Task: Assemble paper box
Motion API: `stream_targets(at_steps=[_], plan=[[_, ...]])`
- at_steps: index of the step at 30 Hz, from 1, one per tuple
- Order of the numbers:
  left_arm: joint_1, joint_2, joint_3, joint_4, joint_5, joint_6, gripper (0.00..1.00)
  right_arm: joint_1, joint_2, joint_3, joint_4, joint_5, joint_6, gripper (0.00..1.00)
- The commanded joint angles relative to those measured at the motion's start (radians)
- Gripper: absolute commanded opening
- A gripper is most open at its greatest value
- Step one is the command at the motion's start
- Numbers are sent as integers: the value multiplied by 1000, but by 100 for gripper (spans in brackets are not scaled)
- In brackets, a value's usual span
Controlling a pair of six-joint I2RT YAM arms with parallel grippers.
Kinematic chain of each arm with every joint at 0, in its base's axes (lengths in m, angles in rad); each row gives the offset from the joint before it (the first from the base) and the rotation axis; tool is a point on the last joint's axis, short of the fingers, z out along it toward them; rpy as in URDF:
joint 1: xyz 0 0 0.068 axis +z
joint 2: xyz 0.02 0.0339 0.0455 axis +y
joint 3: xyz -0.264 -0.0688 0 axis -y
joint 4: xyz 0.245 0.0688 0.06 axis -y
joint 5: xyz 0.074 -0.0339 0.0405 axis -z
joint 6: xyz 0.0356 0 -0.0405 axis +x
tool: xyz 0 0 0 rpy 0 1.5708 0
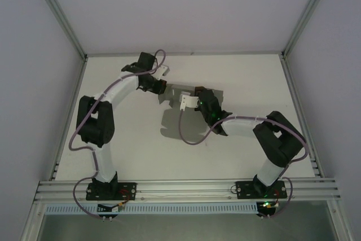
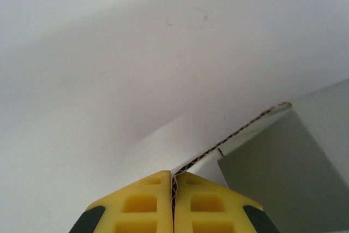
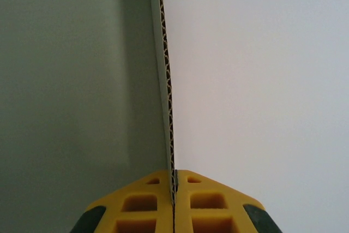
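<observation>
Two arms hold the grey card box (image 1: 176, 92) over the middle of the white tabletop (image 1: 242, 77). The left pincer (image 2: 173, 174) is clamped on the box's left side, its yellow fingers (image 2: 142, 205) pressed tight on a corrugated edge. The right pincer (image 3: 174, 172) nips the right side in the same way, with the card edge-on between its tips. The box's shadow (image 1: 175, 123) lies on the tabletop just nearer the arms.

Readable text: none.
paper box (image 1: 175, 93): plain grey card, no print.
arm bases (image 1: 111, 190), six o'clock: markings too small to read.
</observation>
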Motion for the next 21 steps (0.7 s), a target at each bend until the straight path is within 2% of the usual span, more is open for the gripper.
stream_targets(at_steps=[1,3,6,9,13,15,21], plan=[[-48,-82,-81,111,-182,-283,0,12,41,-9,188,19,38,0],[-82,-105,-121,125,-233,-375,0,11,76,-2,246,41,29,0],[-160,-114,-146,118,-338,-420,0,10,128,11,327,65,7,0],[-206,-123,-168,123,-349,-445,0,10,165,13,397,73,-9,0],[-225,-137,-209,142,-305,-482,0,10,166,-1,421,72,-6,0],[-229,-143,-229,143,-319,-484,0,8,160,-15,426,59,-6,0],[-223,-205,-275,142,-352,-457,26,-5,161,-85,470,7,-57,0]])
